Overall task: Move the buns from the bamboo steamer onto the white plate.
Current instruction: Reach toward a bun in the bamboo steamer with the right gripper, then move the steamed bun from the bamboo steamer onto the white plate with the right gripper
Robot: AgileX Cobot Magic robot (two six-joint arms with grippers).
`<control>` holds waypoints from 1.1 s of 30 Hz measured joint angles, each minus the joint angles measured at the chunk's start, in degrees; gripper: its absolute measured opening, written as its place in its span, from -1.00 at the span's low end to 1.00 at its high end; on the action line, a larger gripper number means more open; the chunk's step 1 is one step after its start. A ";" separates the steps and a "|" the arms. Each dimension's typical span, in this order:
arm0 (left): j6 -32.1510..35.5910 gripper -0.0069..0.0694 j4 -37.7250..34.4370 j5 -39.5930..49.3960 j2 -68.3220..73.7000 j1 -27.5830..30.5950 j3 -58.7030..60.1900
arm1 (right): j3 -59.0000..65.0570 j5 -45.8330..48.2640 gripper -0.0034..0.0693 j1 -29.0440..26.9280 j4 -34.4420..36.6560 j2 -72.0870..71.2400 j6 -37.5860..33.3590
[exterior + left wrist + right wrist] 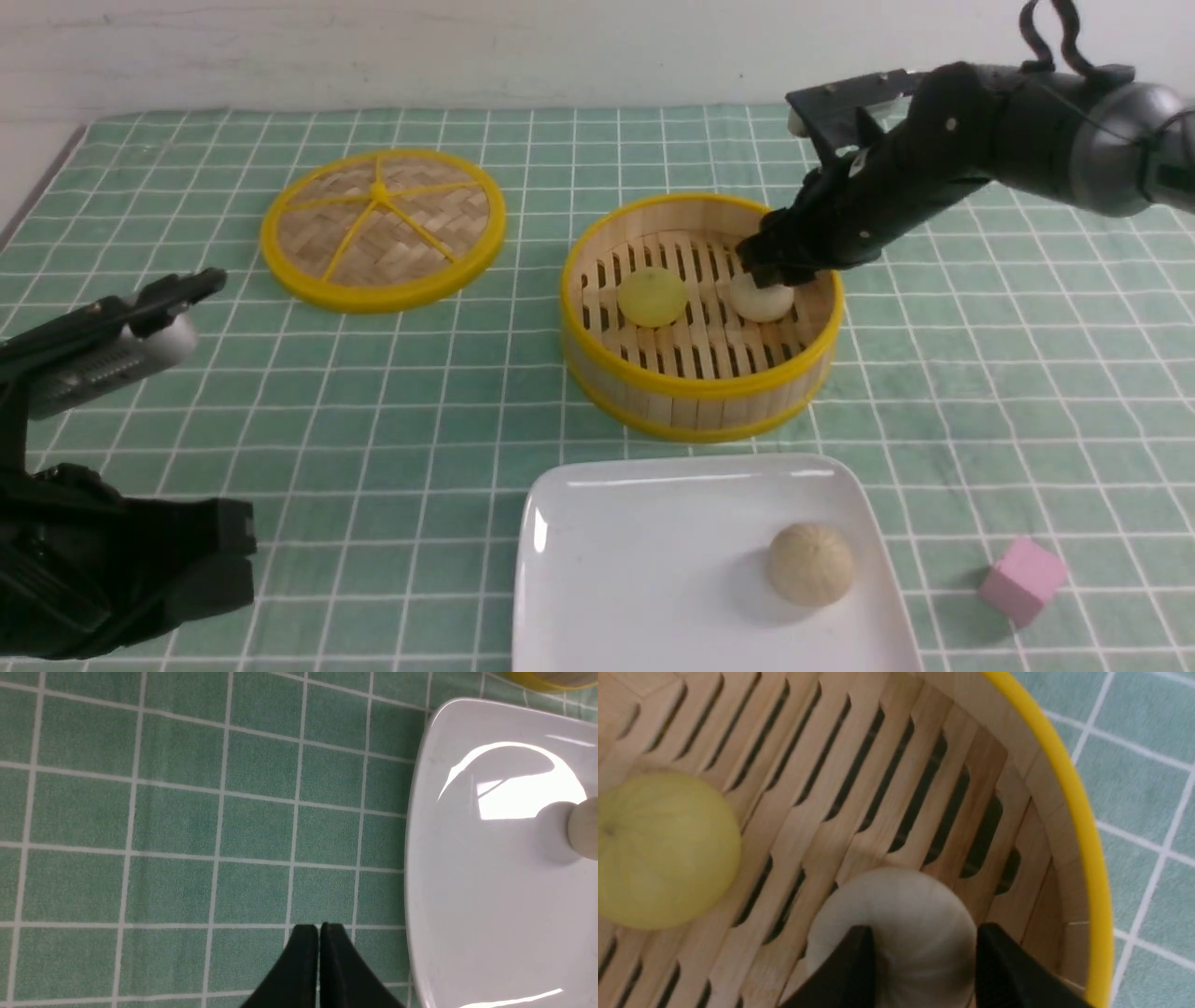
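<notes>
The bamboo steamer [702, 411] stands mid-table and holds both buns. The pale yellow bun [652, 297] lies on its left side, untouched, and shows too in the right wrist view [663, 849]. The cream-beige bun [764, 301] rests on the slatted floor at the right wall [1083, 835]. My right gripper [773, 276] reaches down into the steamer, and its black fingers [859, 961] are closing around this bun [906, 905]. The white plate [635, 560] lies in front of the steamer. My left gripper [319, 927] hangs shut and empty over the cloth left of the plate [467, 914].
A darker tan bun [810, 563] sits on the plate's right half, its edge showing in the left wrist view [584, 828]. A pink cube [1022, 579] lies right of the plate. The woven lid [383, 229] lies flat at the back left. A green checked cloth covers the table.
</notes>
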 joint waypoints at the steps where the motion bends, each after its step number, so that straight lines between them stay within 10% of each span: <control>1: 0.00 -0.72 0.00 0.00 0.00 0.00 0.00 | 0.00 0.00 -0.24 0.00 0.27 0.54 0.14; 5: 0.00 -0.70 0.00 -0.04 0.00 0.00 0.00 | -0.06 2.16 -0.84 0.00 2.12 -0.95 0.20; 15: -4.30 -0.67 -0.06 -0.32 0.00 0.00 0.00 | 10.67 21.03 -0.85 3.23 7.25 -25.23 0.26; 20: -4.62 -0.65 -0.11 -0.88 0.00 0.00 0.00 | 29.43 11.77 -0.83 12.38 11.71 -28.08 -0.25; 28: -4.76 -0.62 0.02 -1.26 0.00 0.00 0.00 | 41.27 -7.82 -0.63 17.03 12.73 -24.80 -0.30; 33: -4.81 -0.59 0.12 -2.23 0.28 0.00 0.00 | 40.68 -9.99 -0.04 16.75 13.30 -24.91 -0.30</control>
